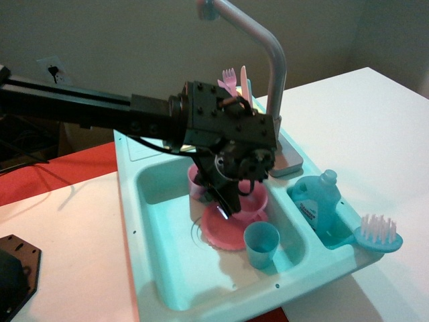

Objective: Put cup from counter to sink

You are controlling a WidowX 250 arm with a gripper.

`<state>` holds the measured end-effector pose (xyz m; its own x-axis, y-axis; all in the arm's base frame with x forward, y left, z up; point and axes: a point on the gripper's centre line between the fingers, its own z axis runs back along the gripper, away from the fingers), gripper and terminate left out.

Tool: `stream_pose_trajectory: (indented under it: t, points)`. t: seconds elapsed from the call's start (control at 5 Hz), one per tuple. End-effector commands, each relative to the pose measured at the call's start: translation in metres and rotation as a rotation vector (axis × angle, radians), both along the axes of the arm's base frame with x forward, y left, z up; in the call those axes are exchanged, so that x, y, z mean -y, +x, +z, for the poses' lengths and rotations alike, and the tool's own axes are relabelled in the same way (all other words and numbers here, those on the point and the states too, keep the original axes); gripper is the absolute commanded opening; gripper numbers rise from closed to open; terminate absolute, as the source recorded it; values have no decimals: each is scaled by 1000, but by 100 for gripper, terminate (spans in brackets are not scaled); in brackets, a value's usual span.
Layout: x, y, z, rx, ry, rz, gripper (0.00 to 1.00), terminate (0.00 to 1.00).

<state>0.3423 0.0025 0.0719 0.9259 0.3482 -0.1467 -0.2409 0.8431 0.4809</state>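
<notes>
The pink cup shows only as a sliver low inside the teal sink, near its back wall, mostly hidden behind my gripper. The gripper reaches in from the left on a long black arm and points down into the basin. It looks shut on the cup, though its body hides the fingers' contact. The counter ledge frames the basin.
A pink handled teacup on its saucer and a blue cup stand in the basin just right of the gripper. The grey faucet, pink cutlery, a blue soap bottle and a brush are to the right.
</notes>
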Motion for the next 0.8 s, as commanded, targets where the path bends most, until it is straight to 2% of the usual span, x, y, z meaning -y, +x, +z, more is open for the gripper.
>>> stream_pose_trajectory:
  t: [0.0,0.4,0.6]
  points:
    - [-15,-8,60,61,-18,54,100,0]
    - [-28,-42,108,72,-34,90,100,0]
    - [-33,-57,119,76,-59,97,100,100]
